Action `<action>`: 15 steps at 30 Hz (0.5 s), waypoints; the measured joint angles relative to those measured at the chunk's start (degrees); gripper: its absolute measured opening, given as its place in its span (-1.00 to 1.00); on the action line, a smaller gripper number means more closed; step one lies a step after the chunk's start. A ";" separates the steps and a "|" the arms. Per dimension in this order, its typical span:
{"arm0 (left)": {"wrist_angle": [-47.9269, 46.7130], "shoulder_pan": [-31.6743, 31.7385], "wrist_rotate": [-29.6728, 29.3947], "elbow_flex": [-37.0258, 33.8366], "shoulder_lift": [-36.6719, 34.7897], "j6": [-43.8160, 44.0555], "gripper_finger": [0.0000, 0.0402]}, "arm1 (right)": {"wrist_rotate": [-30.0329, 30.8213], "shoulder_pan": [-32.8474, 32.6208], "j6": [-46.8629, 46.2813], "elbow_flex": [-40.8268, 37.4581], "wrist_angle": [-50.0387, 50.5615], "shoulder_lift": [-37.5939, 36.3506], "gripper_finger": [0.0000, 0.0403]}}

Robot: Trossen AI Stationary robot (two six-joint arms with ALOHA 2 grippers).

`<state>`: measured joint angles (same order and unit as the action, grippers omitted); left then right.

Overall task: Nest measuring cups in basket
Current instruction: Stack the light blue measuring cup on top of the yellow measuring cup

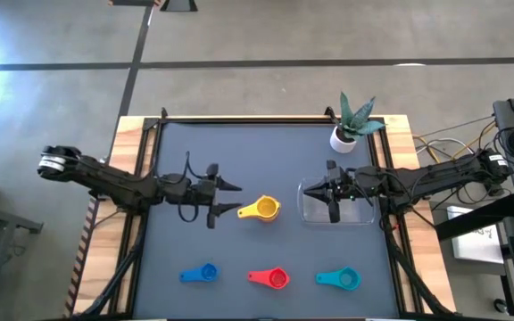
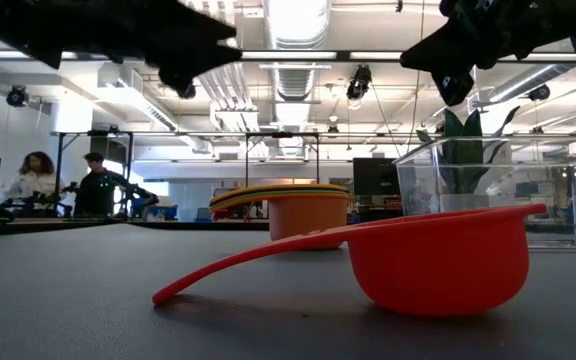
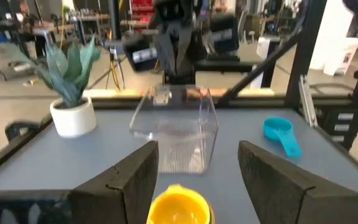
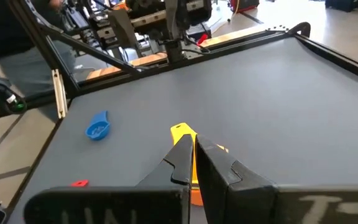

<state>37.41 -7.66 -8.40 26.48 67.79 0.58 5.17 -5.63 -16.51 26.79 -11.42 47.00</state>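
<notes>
A yellow cup (image 1: 263,209) sits nested on top of an orange one (image 2: 306,215) at the table's middle, its handle toward the left. My left gripper (image 1: 232,198) is open and hangs above the table just left of this stack. The yellow cup shows between its fingers in the left wrist view (image 3: 179,208). The clear basket (image 1: 357,212) stands on the table right of the stack. My right gripper (image 1: 321,198) is shut and empty, held above the basket's left part. Blue (image 1: 200,274), red (image 1: 271,278) and teal (image 1: 340,279) cups lie along the near edge.
A white pot with a green plant (image 1: 350,132) stands at the far right, behind the basket. The red cup (image 2: 438,260) lies close in front of the low camera. People stand in the room beyond the table (image 2: 63,185).
</notes>
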 joint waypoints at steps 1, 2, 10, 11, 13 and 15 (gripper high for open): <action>-0.03 0.00 0.00 0.91 -0.03 -0.41 0.01 | 0.00 0.00 -0.06 0.04 0.04 0.00 -0.95; -0.17 0.00 0.00 1.94 -0.08 -1.13 0.01 | -0.02 0.00 -0.07 0.23 0.35 0.00 -0.95; -8.98 0.28 0.00 13.09 -0.11 -5.71 0.01 | -0.93 -1.29 -3.44 8.05 8.53 0.19 -0.95; -9.66 0.28 0.00 13.72 -0.11 -5.68 0.01 | -0.93 -1.91 -3.46 9.47 10.50 0.48 -0.95; -10.31 0.28 0.00 13.93 -0.11 -5.67 0.01 | -0.86 -3.53 -3.51 12.09 15.13 1.36 -0.95; -10.27 0.28 0.01 12.94 -0.11 -5.43 0.01 | -0.55 -5.45 -4.29 14.62 17.98 3.09 -0.95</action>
<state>27.13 -7.38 -8.39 39.42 67.68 -4.85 4.62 -11.08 -20.80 41.41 6.56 50.09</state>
